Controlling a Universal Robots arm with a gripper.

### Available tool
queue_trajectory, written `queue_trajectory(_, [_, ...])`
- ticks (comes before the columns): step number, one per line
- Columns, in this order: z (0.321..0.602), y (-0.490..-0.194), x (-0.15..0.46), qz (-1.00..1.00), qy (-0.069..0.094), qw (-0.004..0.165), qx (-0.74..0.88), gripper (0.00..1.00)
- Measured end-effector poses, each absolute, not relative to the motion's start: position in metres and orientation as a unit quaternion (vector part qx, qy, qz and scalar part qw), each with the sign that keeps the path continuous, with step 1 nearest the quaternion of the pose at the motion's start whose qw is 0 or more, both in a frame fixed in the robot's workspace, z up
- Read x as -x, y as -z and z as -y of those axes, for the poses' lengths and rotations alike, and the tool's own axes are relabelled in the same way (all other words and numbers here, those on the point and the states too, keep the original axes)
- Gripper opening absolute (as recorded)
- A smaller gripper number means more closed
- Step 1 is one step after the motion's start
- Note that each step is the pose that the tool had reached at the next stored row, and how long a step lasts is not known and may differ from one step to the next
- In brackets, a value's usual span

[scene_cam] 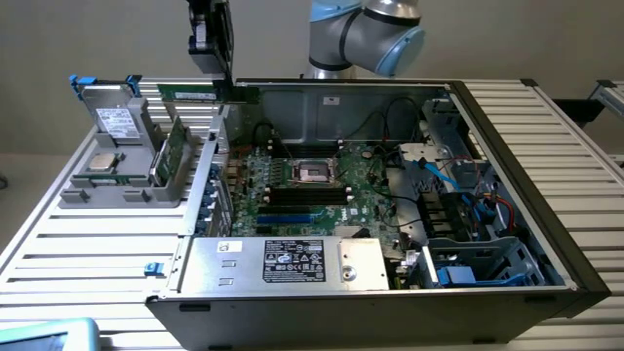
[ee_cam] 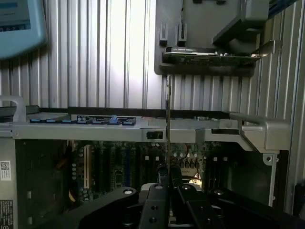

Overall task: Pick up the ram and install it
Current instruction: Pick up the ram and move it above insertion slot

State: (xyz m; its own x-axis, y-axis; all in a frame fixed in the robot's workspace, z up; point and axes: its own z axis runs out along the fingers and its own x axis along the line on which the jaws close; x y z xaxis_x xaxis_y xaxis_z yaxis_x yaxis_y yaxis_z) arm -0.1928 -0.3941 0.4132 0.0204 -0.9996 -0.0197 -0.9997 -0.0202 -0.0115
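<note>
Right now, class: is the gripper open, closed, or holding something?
Gripper: closed, holding the ram.

The hand (ee_cam: pixel 169 187) has its black fingers (ee_cam: pixel 185 202) pressed together on the ram (ee_cam: pixel 168 119). The ram is seen edge-on (no more than a thin line from here) and reaches out from the fingertips across the grey metal case wall (ee_cam: pixel 95 129). Beneath the hand lies the open computer's motherboard (ee_cam: pixel 119 167) with its rows of upright slots. Beyond the case wall runs the ribbed metal desk (ee_cam: pixel 105 57). It carries a grey holder (ee_cam: pixel 167 28) with a bracketed circuit card (ee_cam: pixel 209 56) lying in it, and a pale blue object (ee_cam: pixel 19 24) well apart from the holder.
</note>
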Motion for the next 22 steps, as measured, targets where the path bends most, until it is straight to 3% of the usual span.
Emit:
queue_trajectory(13, [0.394, -0.413, 0.143, -0.7, 0.003, 0.008, 0.714, 0.13])
queue_trajectory(22, [0.393, -0.41, 0.11, -0.7, 0.019, 0.01, 0.714, 0.13])
